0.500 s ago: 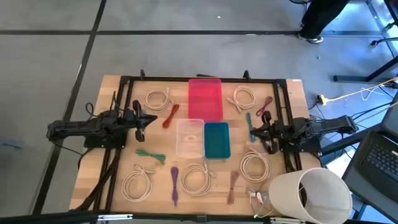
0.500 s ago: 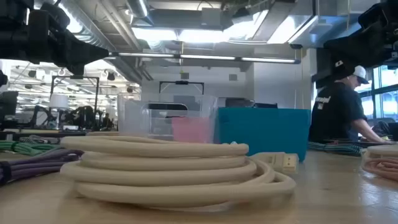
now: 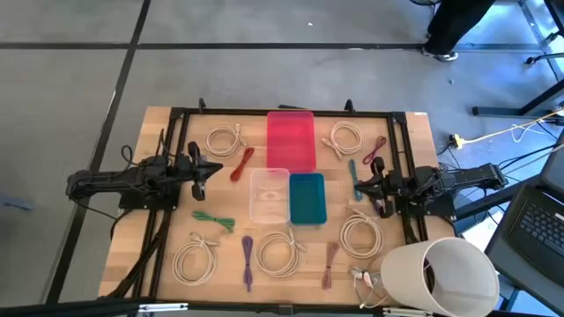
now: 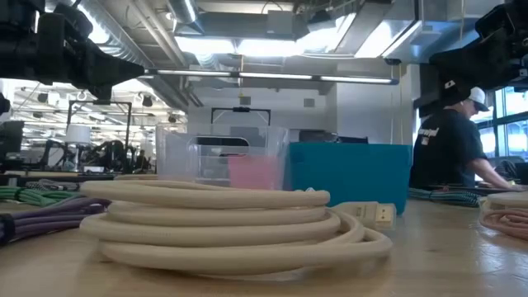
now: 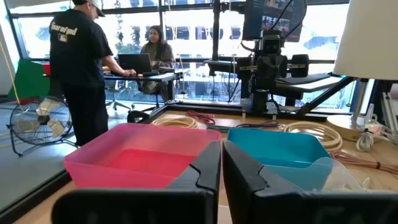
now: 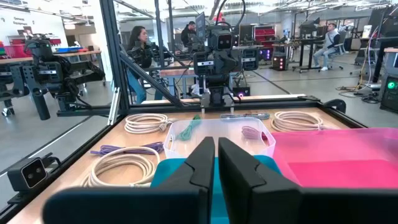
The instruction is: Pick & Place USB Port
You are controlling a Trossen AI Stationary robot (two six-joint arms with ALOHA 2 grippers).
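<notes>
Several coiled cream cables lie flat on the table, among them one at the near middle point(image 3: 278, 254) point(image 4: 223, 223) with its plug point(image 4: 376, 214) resting on the tabletop. Short red point(image 3: 242, 163), green point(image 3: 214, 219), purple point(image 3: 248, 261) and teal point(image 3: 352, 167) cables lie around three bins: pink point(image 3: 291, 139), clear point(image 3: 270, 195) and teal point(image 3: 307, 197). My left gripper point(image 3: 204, 170) point(image 5: 221, 168) hovers shut at the left of the bins. My right gripper point(image 3: 359, 186) point(image 6: 216, 160) hovers shut at their right. Neither touches anything.
A black frame point(image 3: 176, 114) runs round the table's work area. A big white cylinder point(image 3: 441, 273) stands at the near right corner. A laptop point(image 3: 538, 220) sits off the right edge. People stand in the room beyond the table.
</notes>
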